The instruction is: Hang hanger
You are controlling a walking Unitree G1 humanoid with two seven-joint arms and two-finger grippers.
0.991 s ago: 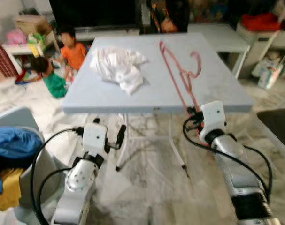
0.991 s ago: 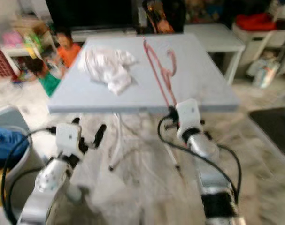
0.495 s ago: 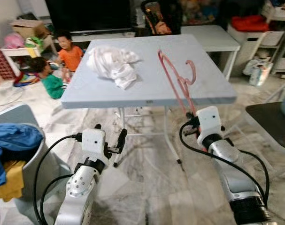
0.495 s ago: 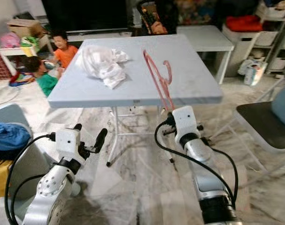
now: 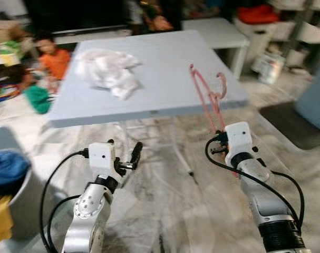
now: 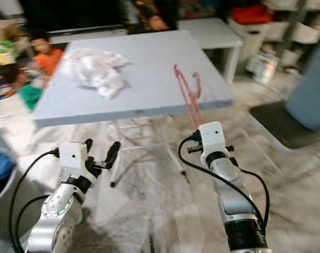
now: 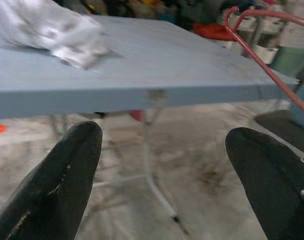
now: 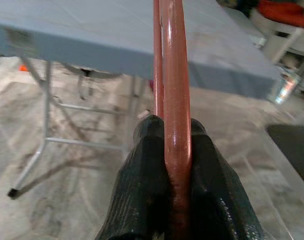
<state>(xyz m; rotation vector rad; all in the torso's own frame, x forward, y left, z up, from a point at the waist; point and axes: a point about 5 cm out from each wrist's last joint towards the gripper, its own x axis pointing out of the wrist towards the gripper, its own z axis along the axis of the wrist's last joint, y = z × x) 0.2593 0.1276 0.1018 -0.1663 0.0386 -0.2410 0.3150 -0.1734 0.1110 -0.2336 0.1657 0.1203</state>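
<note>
A pink-red hanger point(image 5: 207, 99) stands tilted up from my right gripper point(image 8: 173, 132), which is shut on its lower bar. Its hook point(image 5: 221, 83) reaches over the near right corner of the grey-blue folding table point(image 5: 160, 79). In the right wrist view the black fingers point(image 8: 141, 165) press on the bar from both sides. My left gripper point(image 7: 162, 150) is held open in front of the table's front edge, nothing between its fingers point(image 5: 135, 153). A crumpled white cloth point(image 5: 104, 68) lies on the table's far left.
Two people point(image 5: 50, 57) sit on the floor beyond the table's left side. A basket with blue clothing point(image 5: 4, 176) stands at my left. A low white table point(image 5: 215, 30) is behind. A dark chair seat point(image 5: 299, 113) is at the right. The floor is marbled tile.
The whole view has swung, so the table sits further left and the picture is blurred. The hanger stays in my right gripper, now over the table's right corner. My left gripper stays open.
</note>
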